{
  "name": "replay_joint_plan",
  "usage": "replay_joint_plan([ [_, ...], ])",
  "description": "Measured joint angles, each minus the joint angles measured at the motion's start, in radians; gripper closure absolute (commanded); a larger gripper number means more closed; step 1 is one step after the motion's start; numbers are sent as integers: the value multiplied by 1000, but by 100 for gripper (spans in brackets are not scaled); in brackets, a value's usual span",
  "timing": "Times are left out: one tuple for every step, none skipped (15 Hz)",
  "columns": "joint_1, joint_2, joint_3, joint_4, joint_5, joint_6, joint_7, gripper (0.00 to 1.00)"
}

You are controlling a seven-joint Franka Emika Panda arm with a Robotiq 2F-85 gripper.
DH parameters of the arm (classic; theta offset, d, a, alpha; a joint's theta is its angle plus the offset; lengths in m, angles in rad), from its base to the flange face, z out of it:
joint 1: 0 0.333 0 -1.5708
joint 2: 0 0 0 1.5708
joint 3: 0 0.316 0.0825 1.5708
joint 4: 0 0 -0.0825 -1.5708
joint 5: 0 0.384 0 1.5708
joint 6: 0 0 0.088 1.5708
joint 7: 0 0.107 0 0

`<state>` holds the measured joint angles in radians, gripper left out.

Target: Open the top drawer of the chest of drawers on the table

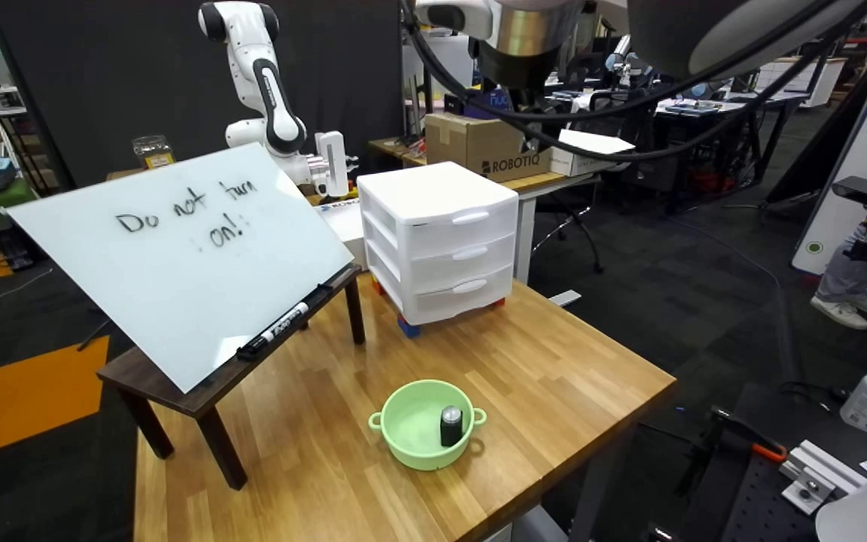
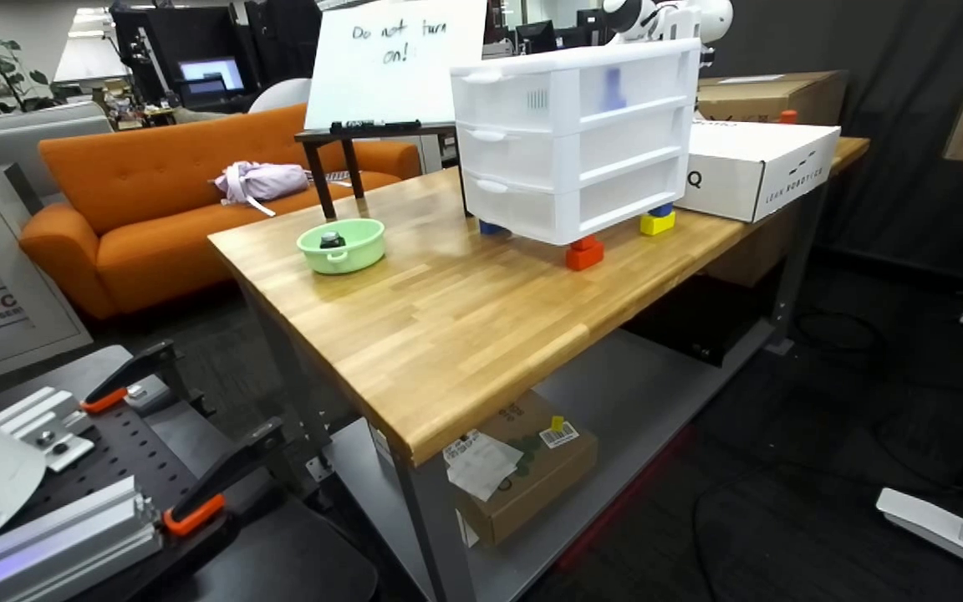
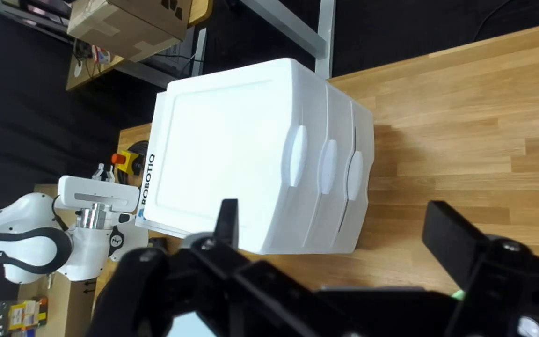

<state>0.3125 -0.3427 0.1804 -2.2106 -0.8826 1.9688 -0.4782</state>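
Honestly, yanking the top drawer [image 1: 462,232] beyond my parted jaws could drag the chest [image 2: 573,142] off its blocks [image 2: 585,254].

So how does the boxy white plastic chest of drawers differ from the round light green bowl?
The white plastic chest of drawers is boxy and larger; the light green bowl is round and low. The chest stands raised on red, blue and yellow blocks; the bowl sits directly on the light wooden table. The chest's top drawer looks shut; the bowl is open, with a black object inside. Both share that table.
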Motion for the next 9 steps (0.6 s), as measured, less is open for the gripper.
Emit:
replay_joint_plan([
  [-5, 8, -22, 0, 6, 30, -23, 0],
  [-10, 16, -40, 0, 11, 53, -43, 0],
  [-17, 25, -54, 0, 17, 70, -61, 0],
  [-22, 35, -64, 2, 26, 79, -78, 0],
  [-29, 44, -70, 4, 32, 79, -93, 0],
  [-37, 52, -74, 9, 35, 78, -106, 0],
  [-45, 60, -75, 15, 36, 76, -118, 0],
  [-52, 67, -75, 23, 37, 72, -132, 0],
  [-57, 76, -75, 33, 39, 70, -149, 0],
])
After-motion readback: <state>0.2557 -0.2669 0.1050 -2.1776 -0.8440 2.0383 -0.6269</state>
